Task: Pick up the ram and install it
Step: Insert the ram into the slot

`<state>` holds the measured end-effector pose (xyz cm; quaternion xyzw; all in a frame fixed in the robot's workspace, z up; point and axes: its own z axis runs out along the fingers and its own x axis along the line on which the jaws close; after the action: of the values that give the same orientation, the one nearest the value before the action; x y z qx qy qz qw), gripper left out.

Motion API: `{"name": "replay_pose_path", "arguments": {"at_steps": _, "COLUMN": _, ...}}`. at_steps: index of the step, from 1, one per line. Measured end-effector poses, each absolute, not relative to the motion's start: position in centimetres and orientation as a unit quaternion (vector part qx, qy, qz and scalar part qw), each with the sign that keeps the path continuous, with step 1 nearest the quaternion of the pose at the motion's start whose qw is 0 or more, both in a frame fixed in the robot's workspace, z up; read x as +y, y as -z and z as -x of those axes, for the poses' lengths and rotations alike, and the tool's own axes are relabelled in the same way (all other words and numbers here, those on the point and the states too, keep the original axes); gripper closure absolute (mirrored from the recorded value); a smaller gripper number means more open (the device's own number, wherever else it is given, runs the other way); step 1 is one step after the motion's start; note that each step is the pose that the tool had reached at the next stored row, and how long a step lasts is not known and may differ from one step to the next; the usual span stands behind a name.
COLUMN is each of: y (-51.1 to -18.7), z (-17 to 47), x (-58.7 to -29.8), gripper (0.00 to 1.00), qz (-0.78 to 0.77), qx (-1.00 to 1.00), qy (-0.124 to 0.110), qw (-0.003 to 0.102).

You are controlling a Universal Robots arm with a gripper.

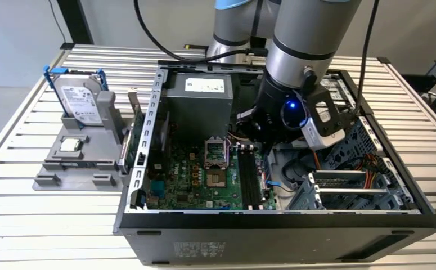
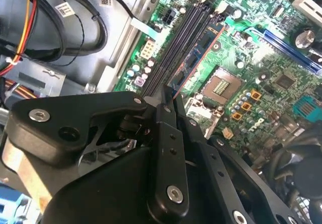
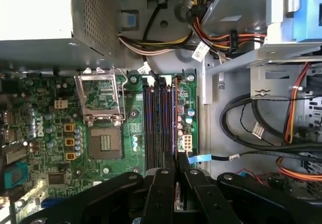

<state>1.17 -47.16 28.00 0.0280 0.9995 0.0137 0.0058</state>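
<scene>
claw (image 3: 176, 169): narrow, clamped on long dark-green ram stick (image 2: 199, 57) | ram: on edge at black memory slots (image 3: 157, 123) of green motherboard (image 3: 50, 108) | white cable tag (image 3: 199, 50): print too small to read

The tabletop (image 1: 22, 185) is pale slatted metal with a dull satin finish, and the computer case (image 1: 278, 239) on it has a matt black front and bare grey sheet-metal walls. The end effector (image 2: 168, 94) looks like matt black plastic set with bright metal screws (image 2: 174, 194), and the ram (image 2: 204, 43) pinched in it shows a smooth teal-green board face. The motherboard (image 3: 131, 118) is glossier green laminate, and the parts stand (image 1: 75, 163) is dull grey plastic.
</scene>
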Motion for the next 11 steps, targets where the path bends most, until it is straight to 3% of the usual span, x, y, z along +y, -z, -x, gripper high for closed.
{"name": "replay_pose_path", "arguments": {"at_steps": 11, "y": -26.0, "z": -1.2, "x": -47.1, "gripper": 1.0, "qz": -0.028, "qx": 0.999, "qy": -0.014, "qw": 0.006}}
